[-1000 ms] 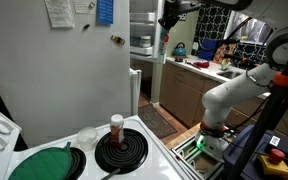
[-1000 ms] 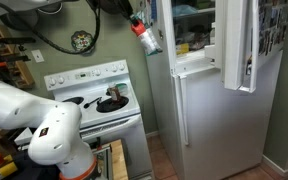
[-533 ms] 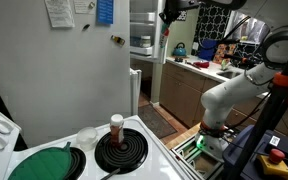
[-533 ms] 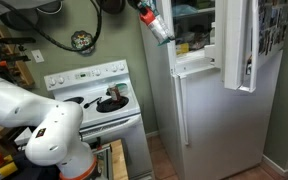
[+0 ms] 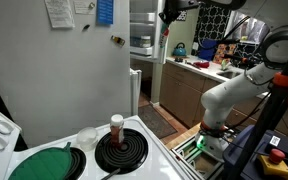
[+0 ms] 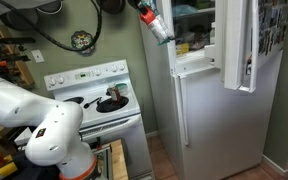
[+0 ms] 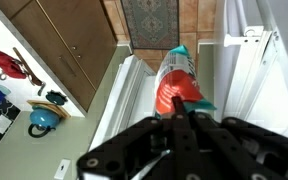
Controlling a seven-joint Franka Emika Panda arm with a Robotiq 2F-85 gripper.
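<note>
Red-labelled bag (image 7: 172, 88), teal ends (image 7: 180, 50), black pincer (image 7: 189, 108), white fridge (image 6: 199, 110), patterned rug (image 7: 149, 20)

A jar (image 5: 117, 127) stands on the stove (image 5: 164, 158). A green lid (image 5: 46, 163) lies at the jar's nine o'clock.

Your gripper (image 7: 189, 108) a dark blur over the bag's (image 7: 174, 75) near end, fingertips indistinct in the wrist view.

text: none legible | papers (image 5: 58, 12) on fridge (image 5: 74, 85): print too small | bag (image 7: 174, 82) label: blurred, unreadable
</note>
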